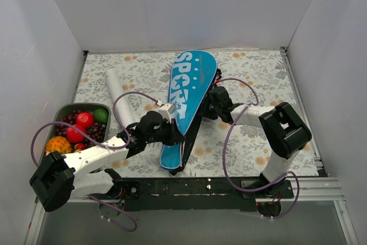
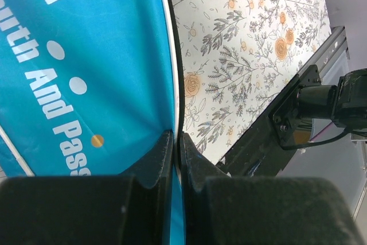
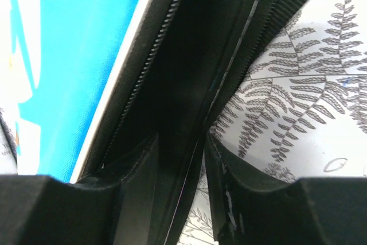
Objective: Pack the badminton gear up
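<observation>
The long blue cover (image 1: 192, 78) lettered "SPORT" lies slantwise across the middle of the floral cloth, its near part lifted off the cloth. My left gripper (image 1: 175, 135) is shut on its blue and white right edge; in the left wrist view (image 2: 176, 144) the fingers pinch that edge of the cover (image 2: 86, 55). My right gripper (image 1: 207, 105) is at the cover's right side; in the right wrist view (image 3: 182, 159) it is closing on the cover's black zipper band (image 3: 189, 55). A white cardboard tube (image 1: 116, 91) lies to the left. Rackets and shuttlecocks are out of view.
A dark tray (image 1: 69, 107) of colourful fruit sits at the far left beside my left arm. White walls enclose the cloth on three sides. A black rail (image 1: 200, 187) runs along the near edge and also shows in the left wrist view (image 2: 269, 136).
</observation>
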`<act>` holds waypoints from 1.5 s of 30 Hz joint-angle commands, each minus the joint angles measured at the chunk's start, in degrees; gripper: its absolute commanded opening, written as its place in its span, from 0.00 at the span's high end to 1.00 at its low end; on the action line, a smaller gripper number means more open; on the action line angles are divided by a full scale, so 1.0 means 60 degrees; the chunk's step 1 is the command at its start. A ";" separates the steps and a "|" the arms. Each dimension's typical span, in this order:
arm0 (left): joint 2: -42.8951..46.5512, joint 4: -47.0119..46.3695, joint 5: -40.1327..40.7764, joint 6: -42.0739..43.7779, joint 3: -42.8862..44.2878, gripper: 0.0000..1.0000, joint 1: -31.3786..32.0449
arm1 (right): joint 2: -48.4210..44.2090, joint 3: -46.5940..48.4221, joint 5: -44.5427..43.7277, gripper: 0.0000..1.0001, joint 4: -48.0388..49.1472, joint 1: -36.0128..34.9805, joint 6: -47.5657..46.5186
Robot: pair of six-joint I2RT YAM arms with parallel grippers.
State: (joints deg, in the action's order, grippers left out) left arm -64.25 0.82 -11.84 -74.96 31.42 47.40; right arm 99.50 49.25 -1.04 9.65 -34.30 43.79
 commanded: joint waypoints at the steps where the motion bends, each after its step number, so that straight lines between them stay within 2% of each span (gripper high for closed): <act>1: 0.0235 -0.0620 -0.0576 -0.0031 -0.0080 1.00 0.0069 | 0.0890 -0.0225 0.0100 0.58 -0.0364 -0.0215 0.0260; 2: 0.0249 -0.0606 -0.0605 -0.0031 -0.0066 1.00 0.0055 | 0.0950 -0.0240 0.0129 0.61 -0.0204 -0.0215 0.0304; 4: 0.0293 -0.0605 -0.0708 -0.0031 -0.0066 1.00 0.0055 | 0.1125 -0.0299 0.0393 0.76 -0.0100 -0.0201 0.0377; 5: 0.0322 -0.0591 -0.0752 -0.0017 -0.0051 1.00 0.0055 | 0.1155 -0.0357 0.0422 0.98 0.0089 -0.0215 0.0406; 9: 0.0352 -0.0401 -0.0737 0.0056 -0.0051 1.00 0.0055 | 0.1039 -0.0518 0.0217 0.99 0.0311 -0.0215 0.0334; 15: 0.0425 0.0388 -0.0299 0.0247 0.0226 1.00 0.0055 | -0.0556 -0.0607 -0.0720 0.99 -0.0420 -0.0215 -0.0659; 20: 0.0337 0.1415 0.0447 0.0510 0.1178 1.00 0.0055 | -0.2621 -0.0197 -0.1144 0.99 -0.1592 -0.0215 -0.1496; 22: 0.0308 0.1869 0.0682 0.0540 0.1485 1.00 0.0055 | -0.3310 0.0271 -0.1218 0.99 -0.2645 -0.0230 -0.1861; 27: 0.0424 0.3348 0.1487 0.0554 0.3023 1.00 0.0055 | -0.5021 0.0784 -0.1277 0.99 -0.3775 -0.0303 -0.2142; 30: 0.0688 0.3978 0.2232 0.0700 0.3856 1.00 0.0055 | -0.5727 0.0843 -0.1510 0.99 -0.4127 -0.0318 -0.2332; 33: 0.0544 0.4359 0.2878 0.1096 0.4327 1.00 0.0026 | -0.5497 0.0916 -0.1643 0.99 -0.4726 -0.0303 -0.2582; 35: 0.0105 0.4959 0.2342 0.1198 0.4898 1.00 0.0040 | -0.5669 0.0919 -0.1556 0.99 -0.5023 -0.0376 -0.2494; 37: 0.0001 0.4639 0.2774 0.1054 0.4315 1.00 0.0055 | -0.6344 0.0246 -0.1745 0.99 -0.4073 -0.0596 -0.2435; 38: -0.0130 0.4827 0.2445 0.1009 0.4387 1.00 0.0055 | -0.6229 0.0229 -0.1717 0.99 -0.4040 -0.0567 -0.2421; 39: -0.0103 0.4713 0.2180 0.0922 0.4402 1.00 0.0098 | -0.5778 0.0460 -0.1775 0.99 -0.5026 -0.0538 -0.2493; 40: 0.0057 0.4422 0.2308 0.0863 0.3895 1.00 0.0099 | -0.5715 0.0579 -0.1775 0.99 -0.5137 -0.0624 -0.2479; 41: 0.0175 0.3970 0.2426 0.0848 0.3657 1.00 0.0099 | -0.5787 0.0290 -0.1703 0.99 -0.5023 -0.0683 -0.2436; 43: 0.0060 0.4037 0.2704 0.0950 0.3538 1.00 0.0084 | -0.6197 -0.0122 -0.1556 0.99 -0.4291 -0.0698 -0.2231; 45: -0.0174 0.4140 0.3099 0.1212 0.3509 1.00 0.0084 | -0.6068 -0.0109 -0.1614 0.99 -0.4463 -0.0699 -0.2201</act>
State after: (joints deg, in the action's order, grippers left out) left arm -64.36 28.84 1.19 -69.34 52.84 48.14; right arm 64.79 48.90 -13.50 -19.59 -37.21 30.02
